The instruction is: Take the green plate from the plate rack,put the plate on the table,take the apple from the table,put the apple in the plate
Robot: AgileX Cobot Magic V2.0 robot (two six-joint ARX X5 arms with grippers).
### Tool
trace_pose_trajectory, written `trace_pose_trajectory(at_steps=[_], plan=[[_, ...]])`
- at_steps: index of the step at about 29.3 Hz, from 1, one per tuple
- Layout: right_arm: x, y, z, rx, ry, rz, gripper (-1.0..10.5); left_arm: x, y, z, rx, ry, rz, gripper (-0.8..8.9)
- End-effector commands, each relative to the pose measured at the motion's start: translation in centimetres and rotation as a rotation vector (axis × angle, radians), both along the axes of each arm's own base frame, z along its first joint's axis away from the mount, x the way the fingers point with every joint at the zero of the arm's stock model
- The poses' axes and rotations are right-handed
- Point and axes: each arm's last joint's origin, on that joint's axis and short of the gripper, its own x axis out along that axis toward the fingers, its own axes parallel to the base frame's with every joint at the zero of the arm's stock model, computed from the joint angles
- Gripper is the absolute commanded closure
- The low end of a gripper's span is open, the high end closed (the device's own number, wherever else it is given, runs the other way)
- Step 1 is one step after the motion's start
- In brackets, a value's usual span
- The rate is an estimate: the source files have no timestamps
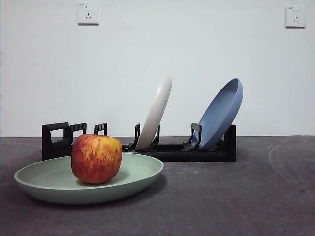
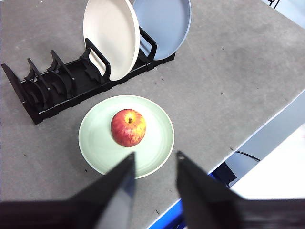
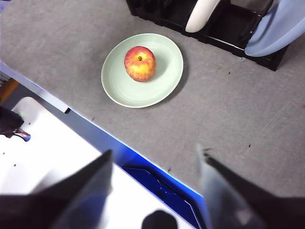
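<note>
Apple on the green plate, both grippers raised and empty.

The apple (image 1: 96,158) sat upright in the green plate (image 1: 142,172) on the table (image 1: 236,196); behind, the plate rack (image 1: 206,151) held a cream plate (image 1: 155,112) and a blue plate (image 1: 222,113), apparently leaning. Left gripper (image 2: 155,160) and right gripper (image 3: 155,157) hung with jaws apart.

Left end effector (image 2: 155,160) and right end effector (image 3: 155,155), both raised, jaws apart, empty

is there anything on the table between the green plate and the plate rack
No. In the left wrist view only a bare strip of table separates the green plate, which holds the apple, from the plate rack.
</note>
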Motion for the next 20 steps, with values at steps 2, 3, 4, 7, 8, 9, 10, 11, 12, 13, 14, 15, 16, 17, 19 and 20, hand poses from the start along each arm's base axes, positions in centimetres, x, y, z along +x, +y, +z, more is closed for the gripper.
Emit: trace_pose_trajectory(at_steps=[2, 3, 4, 7, 8, 9, 10, 11, 12, 13, 14, 15, 16, 17, 19, 20], plan=[[-0.04, -0.09, -0.40, -0.029, 0.015, -0.015, 9.6, -0.02, 0.00, -0.04, 0.008, -0.007, -0.010, 8.21], [-0.03, -0.09, -0.44, -0.032, 0.015, -0.018, 9.6, -0.02, 0.00, -0.04, 0.008, -0.007, -0.010, 8.21], [-0.01, -0.08, -0.46, -0.033, 0.016, -0.022, 9.6, -0.02, 0.00, -0.04, 0.008, -0.007, -0.010, 8.21], [-0.02, -0.09, -0.47, -0.030, 0.017, -0.025, 9.6, -0.01, 0.01, -0.04, 0.009, -0.009, -0.007, 8.21], [-0.03, -0.10, -0.46, -0.030, 0.017, -0.025, 9.6, -0.01, 0.00, -0.04, 0.009, -0.009, -0.007, 8.21], [-0.03, -0.10, -0.46, -0.029, 0.018, -0.026, 9.6, 0.00, -0.01, -0.03, 0.009, -0.009, -0.007, 8.21], [-0.03, -0.10, -0.46, -0.026, 0.022, -0.031, 9.6, 0.02, -0.02, -0.01, 0.008, -0.012, -0.004, 8.21], [-0.02, -0.09, -0.47, -0.020, 0.028, -0.039, 9.6, 0.06, -0.04, 0.01, 0.009, -0.018, 0.004, 8.21], [-0.02, -0.09, -0.46, -0.010, 0.039, -0.054, 9.5, 0.09, -0.01, 0.02, 0.012, -0.024, 0.016, 8.21], [-0.02, -0.09, -0.46, 0.003, 0.054, -0.074, 9.5, 0.09, -0.01, 0.02, 0.012, -0.024, 0.016, 8.18], [-0.02, -0.08, -0.47, 0.007, 0.059, -0.080, 9.5, 0.09, -0.02, 0.01, 0.013, -0.023, 0.015, 8.17], [0.01, -0.06, -0.47, 0.005, 0.057, -0.080, 9.5, 0.09, -0.02, 0.02, 0.013, -0.024, 0.015, 8.17], [0.05, -0.03, -0.49, 0.001, 0.055, -0.083, 9.5, 0.11, -0.06, 0.01, 0.014, -0.023, 0.014, 8.17], [0.12, 0.02, -0.51, -0.004, 0.053, -0.089, 9.5, 0.16, -0.13, 0.00, 0.017, -0.022, 0.014, 8.17], [0.21, 0.06, -0.53, -0.013, 0.045, -0.099, 9.5, 0.23, -0.25, -0.02, 0.020, -0.019, 0.014, 8.17], [0.23, 0.05, -0.52, -0.016, 0.040, -0.106, 9.5, 0.27, -0.31, -0.03, 0.022, -0.018, 0.014, 8.17]])
